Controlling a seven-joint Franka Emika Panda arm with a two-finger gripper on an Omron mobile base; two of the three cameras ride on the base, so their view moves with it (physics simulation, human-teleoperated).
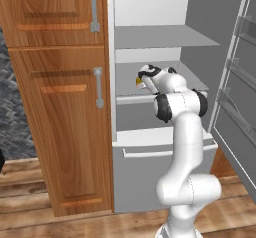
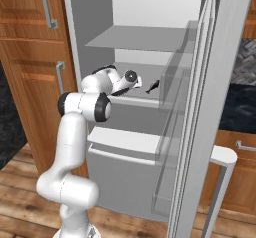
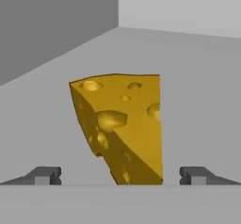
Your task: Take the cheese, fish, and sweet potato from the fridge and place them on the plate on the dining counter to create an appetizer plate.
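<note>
Fridge (image 1: 200,42) door stands open; my gripper (image 3: 120,176) hangs spread wide and empty around the cheese (image 3: 123,124) on the middle shelf. Nothing lifted yet, fish (image 2: 153,86) waiting nearby.

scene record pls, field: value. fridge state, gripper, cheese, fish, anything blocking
fridge: fridge door open, white shelves and lower drawer exposed
arm: reaching into the middle shelf
gripper: gripper open, jaws wide, one fingertip on each side of the cheese, not closed on it
cheese: cheese yellow-orange wedge with holes, resting on the shelf, centred between the fingertips in the hand view
fish: fish small, dark, on the same shelf, right of the hand in the right base view
sweet potato: cannot tell
blocking: nothing seen between gripper and cheese
</note>
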